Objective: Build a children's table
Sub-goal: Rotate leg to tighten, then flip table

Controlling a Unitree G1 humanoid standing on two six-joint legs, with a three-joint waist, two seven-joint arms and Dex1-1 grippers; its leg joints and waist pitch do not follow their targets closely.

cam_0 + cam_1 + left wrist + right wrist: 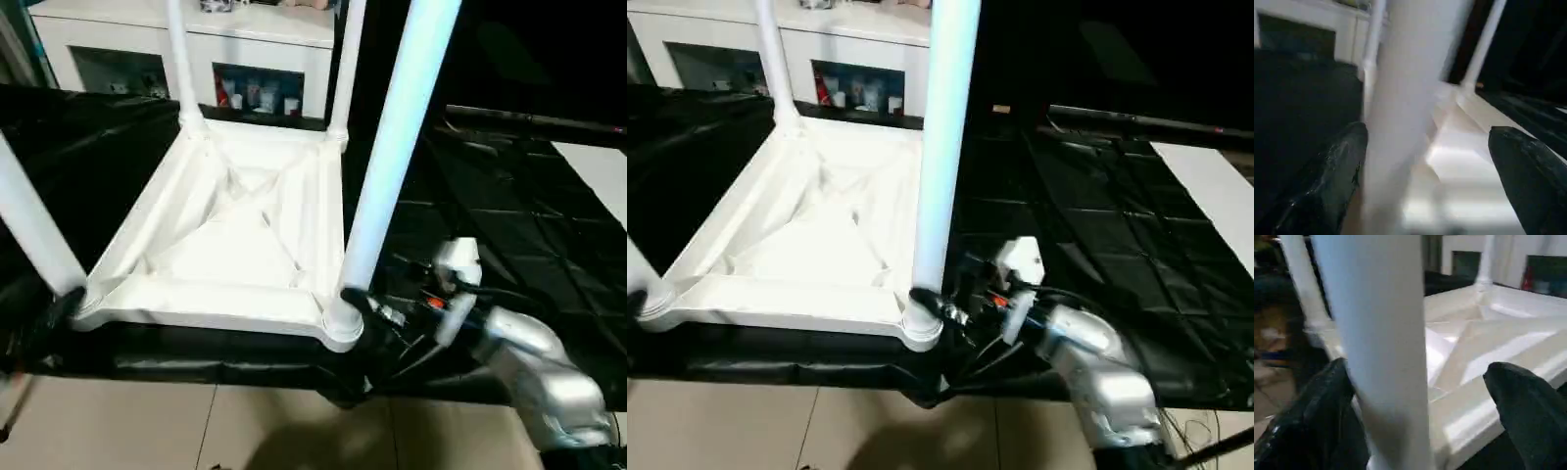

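Tabletop (235, 245) lies upside down, ribbed underside up, at the near edge of the black-sheeted worktable (509, 235), with four white legs (397, 147) standing in its corner sockets. We have our right gripper (1415, 396) around the near-right leg (942, 137), jaws wide apart; whether either finger touches it, we can't tell. Left gripper (1425, 161) straddles the near-left leg (34, 225), jaws also spread wide. White cabinet (245, 49) stands behind.

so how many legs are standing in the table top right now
4, one in each corner socket of the upside-down table top: near right leg, near left leg, far left leg, far right leg.
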